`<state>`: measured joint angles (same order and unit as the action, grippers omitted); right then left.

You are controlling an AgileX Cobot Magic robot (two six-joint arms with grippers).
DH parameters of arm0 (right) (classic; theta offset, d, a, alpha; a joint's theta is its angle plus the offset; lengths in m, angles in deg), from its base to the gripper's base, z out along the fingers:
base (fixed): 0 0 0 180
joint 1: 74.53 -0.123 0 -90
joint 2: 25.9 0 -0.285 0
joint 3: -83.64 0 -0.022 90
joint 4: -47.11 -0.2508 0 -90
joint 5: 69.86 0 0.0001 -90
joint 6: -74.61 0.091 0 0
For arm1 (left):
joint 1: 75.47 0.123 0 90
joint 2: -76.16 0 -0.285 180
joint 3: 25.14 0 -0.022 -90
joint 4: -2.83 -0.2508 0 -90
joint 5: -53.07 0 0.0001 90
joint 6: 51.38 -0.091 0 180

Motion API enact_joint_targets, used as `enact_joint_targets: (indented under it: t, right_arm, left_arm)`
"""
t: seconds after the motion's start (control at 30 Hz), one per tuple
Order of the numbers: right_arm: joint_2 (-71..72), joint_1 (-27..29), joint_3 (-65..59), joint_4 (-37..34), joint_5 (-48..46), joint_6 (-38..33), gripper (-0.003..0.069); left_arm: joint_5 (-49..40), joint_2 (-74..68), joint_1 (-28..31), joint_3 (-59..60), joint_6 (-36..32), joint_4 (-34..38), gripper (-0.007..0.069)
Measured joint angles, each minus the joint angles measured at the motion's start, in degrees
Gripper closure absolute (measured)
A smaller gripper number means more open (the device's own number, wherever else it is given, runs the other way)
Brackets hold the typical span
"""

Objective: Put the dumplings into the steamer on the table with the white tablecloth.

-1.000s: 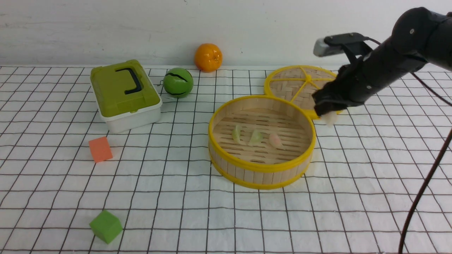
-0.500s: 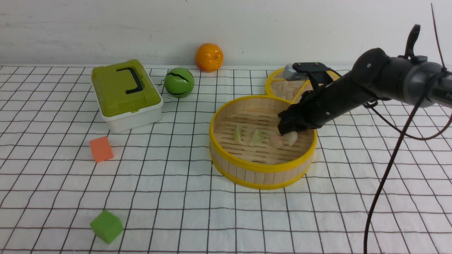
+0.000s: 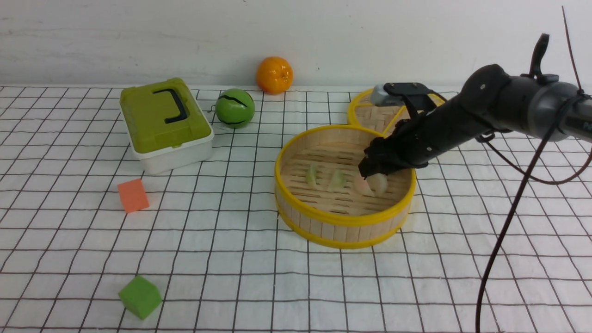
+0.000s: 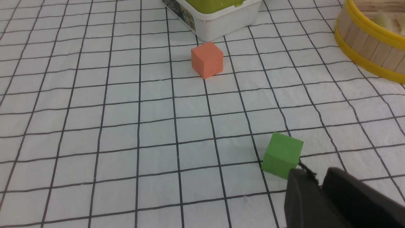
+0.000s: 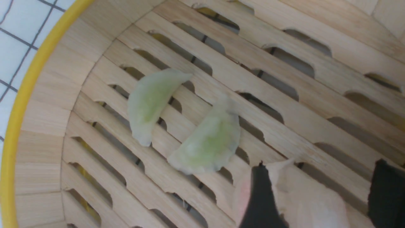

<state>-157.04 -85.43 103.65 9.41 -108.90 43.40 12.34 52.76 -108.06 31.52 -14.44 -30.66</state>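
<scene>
White gridded cloth (image 3: 240, 259) everywhere, and on it the bamboo steamer (image 3: 342, 231), big and round. My right pincer (image 3: 375, 172) is down inside it, fingers spread wide around the whitish dumpling (image 5: 303, 199), which sits on the slats touching the pink one (image 3: 360, 185). Two green dumplings (image 5: 177, 120) lie further along the floor. All four are in the basket, I reckon. Risk now: soft skin could cling to one finger and ride up when I lift, or I nudge the pink neighbour. My left pincer (image 4: 319, 193) hangs near the green cube (image 4: 282, 155), nearly shut, holding nothing.
</scene>
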Motion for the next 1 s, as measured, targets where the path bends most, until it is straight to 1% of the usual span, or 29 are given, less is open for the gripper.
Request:
enact_joint_targets:
  t: [0.13, 0.17, 0.27, 0.3, 0.33, 0.37, 0.4, 0.43, 0.47, 0.5, 0.6, 0.67, 0.7, 0.73, 0.77, 0.8, 0.83, 0.87, 0.93, 0.97, 1.0]
  right_arm:
    - [4.2, 0.4, 0.6, 2.1, -3.1, 0.7, 0.0249]
    - [7.3, 0.7, 1.3, 3.1, -4.7, 1.2, 0.0277]
    - [17.4, 2.1, 2.4, 7.3, -10.3, 2.8, 0.0410]
    - [18.8, 2.3, 2.4, 7.7, -10.6, 3.0, 0.0420]
    - [24.5, 2.9, 2.6, 10.8, -14.3, 3.4, 0.0508]
    - [25.2, 3.0, 2.6, 11.6, -14.8, 3.5, 0.0519]
    - [31.6, 3.3, 2.4, 15.2, -19.4, 3.9, 0.0619]
    - [31.6, 3.4, 2.4, 15.7, -19.9, 4.0, 0.0627]
    - [36.5, 3.4, 1.2, 18.9, -22.6, 5.3, 0.0666]
    - [41.6, 3.4, -1.2, 22.2, -24.0, 7.1, 0.0675]
    - [51.4, 3.4, -8.9, 28.5, -24.3, 11.2, 0.0671]
    - [58.5, 3.5, -16.5, 32.9, -21.5, 14.4, 0.0666]
    - [61.8, 3.5, -20.3, 34.6, -18.7, 15.9, 0.0664]
    - [67.5, 3.5, -27.4, 37.1, -14.3, 18.4, 0.0664]
    - [70.0, 3.5, -30.6, 38.0, -10.9, 19.4, 0.0663]
    - [75.8, 3.5, -38.3, 39.9, -5.0, 21.1, 0.0663]
    - [78.3, 3.5, -41.7, 40.6, -0.8, 21.6, 0.0663]
    - [83.1, 3.5, -48.5, 41.8, 4.9, 22.2, 0.0663]
    - [90.1, 3.5, -58.3, 43.3, 16.9, 22.8, 0.0663]
    - [91.5, 3.5, -60.3, 43.6, 18.1, 22.9, 0.0663]
    - [95.6, 3.5, -66.2, 43.9, 26.0, 23.0, 0.0663]
  left_arm:
    - [0.0, 0.0, 0.0, 0.0, 0.0, 0.0, 0.0532]
    - [0.0, 0.0, 0.0, 0.0, 0.0, 0.0, 0.0532]
    - [-0.1, 0.0, 0.0, 0.0, 0.0, 0.0, 0.0532]
    - [-0.1, 0.0, 0.0, 0.0, 0.0, 0.0, 0.0532]
    - [-0.1, 0.0, 0.0, 0.0, 0.0, 0.0, 0.0532]
    - [-0.1, 0.0, 0.0, 0.0, 0.0, 0.0, 0.0532]
    - [-0.1, 0.0, 0.0, 0.0, 0.0, 0.0, 0.0532]
    - [-0.1, 0.0, 0.0, 0.0, 0.0, 0.0, 0.0532]
    - [-0.1, 0.0, 0.0, 0.0, 0.0, 0.0, 0.0532]
    - [-0.1, 0.0, 0.0, 0.0, 0.0, 0.0, 0.0532]
    - [-0.1, 0.0, 0.0, 0.0, 0.0, 0.0, 0.0532]
    - [-0.1, 0.0, 0.0, 0.0, 0.0, 0.0, 0.0532]
    - [-0.1, 0.0, 0.0, 0.0, 0.0, 0.0, 0.0532]
    - [-0.1, 0.0, 0.0, 0.0, 0.0, 0.0, 0.0531]
    - [-0.1, 0.0, 0.0, 0.0, 0.0, 0.0, 0.0531]
    - [-0.1, 0.0, 0.0, 0.0, 0.0, 0.0, 0.0529]
    - [-0.1, 0.0, 0.0, 0.0, 0.0, 0.0, 0.0528]
    - [-0.1, 0.0, 0.0, 0.0, 0.0, 0.0, 0.0526]
    - [-0.1, 0.0, 0.0, 0.0, 0.0, 0.0, 0.0522]
    - [-0.1, 0.0, 0.0, 0.0, 0.0, 0.0, 0.0522]
    - [-0.1, 0.0, 0.0, 0.0, 0.0, 0.0, 0.0520]
